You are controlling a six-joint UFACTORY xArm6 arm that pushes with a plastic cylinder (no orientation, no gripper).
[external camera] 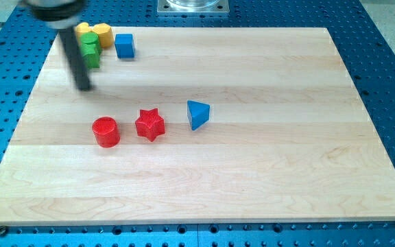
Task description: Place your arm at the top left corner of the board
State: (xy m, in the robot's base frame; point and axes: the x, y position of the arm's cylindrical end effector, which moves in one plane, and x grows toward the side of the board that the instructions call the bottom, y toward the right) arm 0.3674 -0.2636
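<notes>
My dark rod comes down from the view's top left, and my tip rests on the wooden board near its top left corner. Just above and to the right of the tip is a cluster: two yellow blocks, two green blocks partly hidden by the rod, and a blue cube. Below the tip, toward the middle of the board, stand a red cylinder, a red star and a blue triangular block. The tip touches none of them, as far as I can see.
The board lies on a blue perforated table. A grey metal base plate sits at the view's top centre, beyond the board's top edge.
</notes>
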